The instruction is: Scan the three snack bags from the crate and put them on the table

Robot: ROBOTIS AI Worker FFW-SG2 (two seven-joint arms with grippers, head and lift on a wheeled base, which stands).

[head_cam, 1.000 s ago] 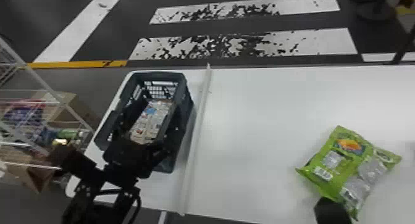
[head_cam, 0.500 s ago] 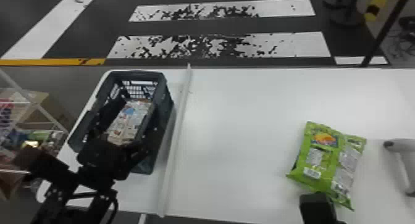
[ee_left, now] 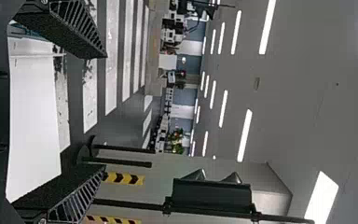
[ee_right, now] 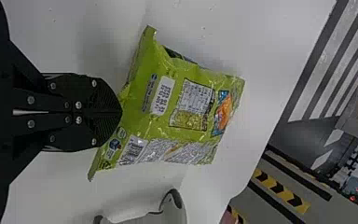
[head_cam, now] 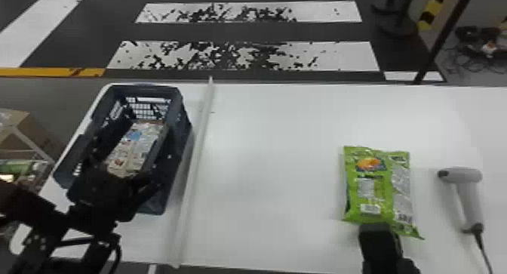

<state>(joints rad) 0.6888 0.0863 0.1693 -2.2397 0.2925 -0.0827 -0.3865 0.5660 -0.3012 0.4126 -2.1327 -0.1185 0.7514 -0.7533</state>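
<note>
On the bench [head_cam: 279, 160], at three o'clock of the crate [head_cam: 183, 120], the green snack bag [head_cam: 371, 194] has swung straighter, its six-o'clock end pinched by the right tool [ee_right: 120, 112]. The handheld scanner [head_cam: 469, 196], now wholly in sight, probably comes next. The left tool [ee_left: 105, 112] is spread.

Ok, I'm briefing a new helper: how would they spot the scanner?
On the white table, start at the dark crate and go across to the robot's right. Past the green snack bag lies a pale grey, pistol-shaped scanner. Unlike the crinkled bag, it has a black cable.
</note>
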